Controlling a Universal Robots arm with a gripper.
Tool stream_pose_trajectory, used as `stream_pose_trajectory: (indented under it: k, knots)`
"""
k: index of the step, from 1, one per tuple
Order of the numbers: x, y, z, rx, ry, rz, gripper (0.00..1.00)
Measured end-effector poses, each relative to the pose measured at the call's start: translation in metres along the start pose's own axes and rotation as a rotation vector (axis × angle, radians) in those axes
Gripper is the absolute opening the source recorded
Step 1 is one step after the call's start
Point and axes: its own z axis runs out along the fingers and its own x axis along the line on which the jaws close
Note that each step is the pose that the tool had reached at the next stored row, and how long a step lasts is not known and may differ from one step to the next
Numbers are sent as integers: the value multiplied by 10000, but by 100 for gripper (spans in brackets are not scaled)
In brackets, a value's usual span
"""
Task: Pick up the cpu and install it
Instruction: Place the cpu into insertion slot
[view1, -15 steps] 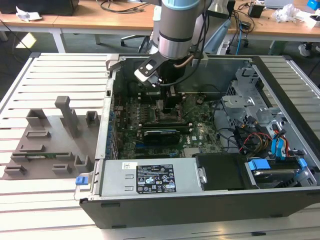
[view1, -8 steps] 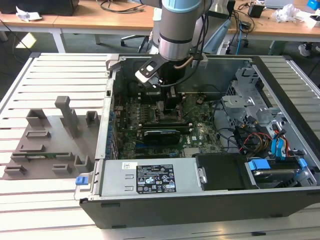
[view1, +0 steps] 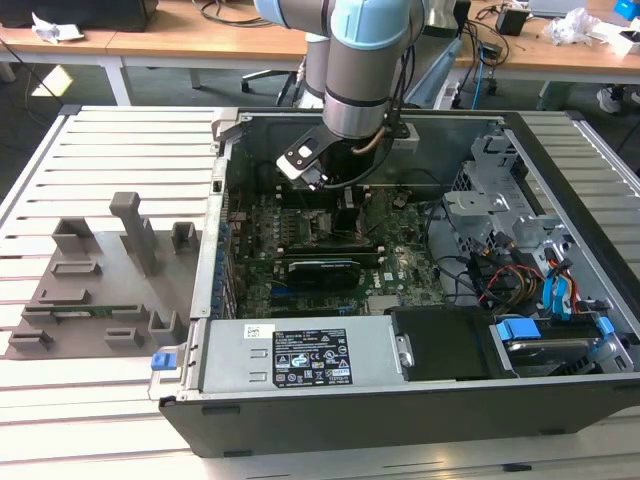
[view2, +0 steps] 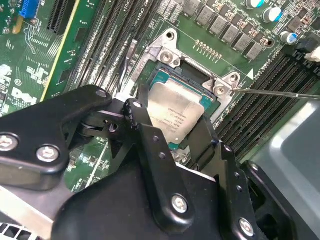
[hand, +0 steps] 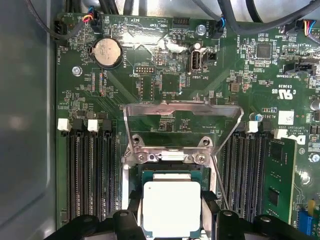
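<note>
Gripper (view2: 172, 122) pinched the cpu (hand: 172, 207) by two opposite edges, low over the open socket (view2: 187, 74); whether it had seated, you couldn't tell. Load plate (hand: 182, 125) stood raised just beyond. Exterior view: your work sat at twelve o'clock of the power supply (view1: 300, 360). Your care, by my reading: chip level, corners matched, no sideways slide across pins.

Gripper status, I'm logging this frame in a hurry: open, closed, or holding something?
Gripper: closed on the cpu, with a finger against each of two opposite edges.
</note>
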Motion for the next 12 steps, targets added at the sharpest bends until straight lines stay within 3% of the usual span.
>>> stream_pose_trajectory:
  k: [2,3,6,8,12]
  knots:
    - [0,0,1,-1,1,0,56]
    - [0,0,1,0,1,0,62]
    - [0,0,-12,-2,2,-2,62]
    - [2,-5,-112,-1,0,-1,62]
    - [39,-7,-188,0,0,-2,61]
